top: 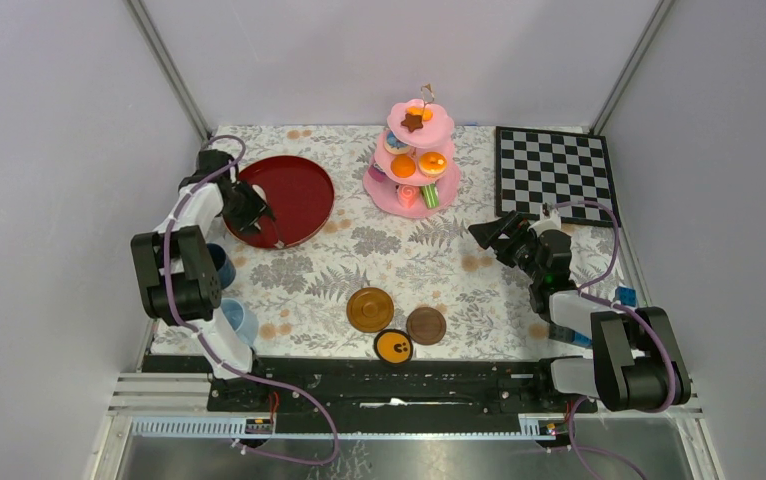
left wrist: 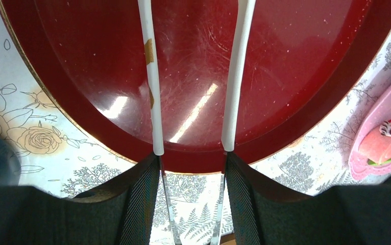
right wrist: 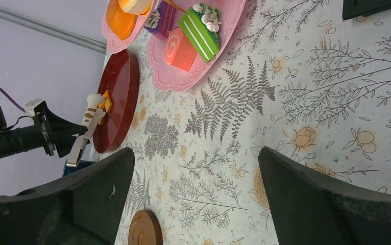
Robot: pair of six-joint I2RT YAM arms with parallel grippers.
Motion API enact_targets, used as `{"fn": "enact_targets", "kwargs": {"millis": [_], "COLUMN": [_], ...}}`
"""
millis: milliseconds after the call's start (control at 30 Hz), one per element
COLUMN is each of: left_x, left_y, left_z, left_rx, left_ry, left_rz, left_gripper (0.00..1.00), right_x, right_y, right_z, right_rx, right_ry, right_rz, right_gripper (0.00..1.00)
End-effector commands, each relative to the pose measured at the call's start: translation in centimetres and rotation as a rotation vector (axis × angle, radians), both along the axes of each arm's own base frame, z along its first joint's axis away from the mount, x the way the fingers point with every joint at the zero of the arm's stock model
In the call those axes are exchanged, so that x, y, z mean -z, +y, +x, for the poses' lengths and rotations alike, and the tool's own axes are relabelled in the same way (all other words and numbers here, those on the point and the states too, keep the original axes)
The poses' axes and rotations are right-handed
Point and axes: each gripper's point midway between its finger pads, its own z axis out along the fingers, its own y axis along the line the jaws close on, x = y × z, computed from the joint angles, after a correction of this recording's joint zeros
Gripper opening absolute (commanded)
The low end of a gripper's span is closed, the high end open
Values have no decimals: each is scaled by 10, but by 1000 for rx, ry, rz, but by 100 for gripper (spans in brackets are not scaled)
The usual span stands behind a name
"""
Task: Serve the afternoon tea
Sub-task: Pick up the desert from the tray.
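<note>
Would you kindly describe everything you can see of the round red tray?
The red tray is round, shallow and glossy, like lacquer, with a raised rim and fine scratches inside. It lies flat on the floral cloth, far left, apart from the pink cake stand. Nothing lies in it. The left gripper holds white tongs over its near part; contact is unclear.

The floral table (top: 399,255) bears a red tray (top: 309,170), pink cake stand (top: 381,192), chessboard (top: 554,170) and saucers (top: 370,309) (three, near edge).
</note>
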Motion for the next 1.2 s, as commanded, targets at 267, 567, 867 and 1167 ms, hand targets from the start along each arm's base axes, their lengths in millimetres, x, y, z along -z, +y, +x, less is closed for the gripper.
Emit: {"fn": "enact_targets", "kwargs": {"millis": [267, 567, 867, 1167], "left_x": [6, 8, 26, 31], "left_y": [0, 1, -6, -4], "left_z": [11, 16, 15, 10], "left_rx": [-22, -29, -9, -10], "left_ry": [103, 159, 218, 249], "left_rz": [220, 339, 314, 324], "left_gripper": [52, 50, 47, 47], "right_x": [-9, -8, -10, -10], "right_y": [1, 1, 1, 1], "right_z": [3, 4, 3, 2], "right_rx": [-7, -6, -4, -2], "right_ry": [-41, -38, -43, -45], "right_rz": [16, 17, 19, 18], "right_gripper": [98, 98, 98, 98]}}
